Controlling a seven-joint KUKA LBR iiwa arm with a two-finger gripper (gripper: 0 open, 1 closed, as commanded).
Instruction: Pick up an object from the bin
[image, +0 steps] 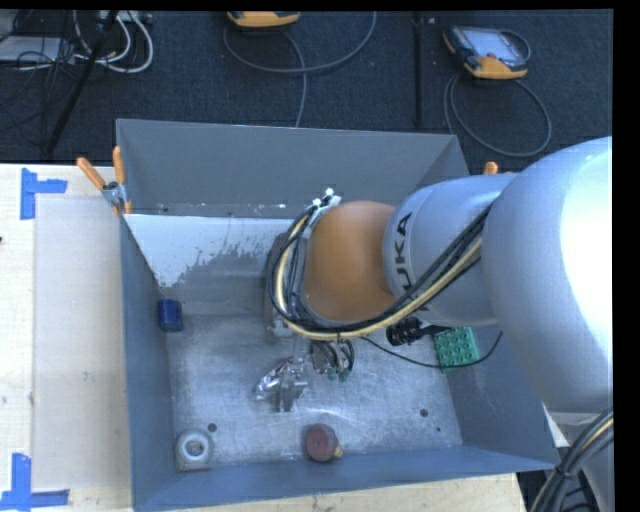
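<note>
The hand (283, 385) is low over the middle of the bin (140, 400) floor, and the arm (520, 270) comes in from 3 o'clock. Whether the hand is released or clenched I cannot tell. As I judge, the pick is not yet done: every thing lies apart from the hand, so grasping and lifting are left.

The nearest candidate is the red-brown round disc (320, 442), near the front wall at 5 o'clock from the hand.

I count four things, one of each:
- one red-brown round disc
- one pale ring (194, 447) at 7 o'clock
- one blue block (170, 315) at 10 o'clock
- one green studded plate (455, 346) at 3 o'clock, beside the arm
</note>
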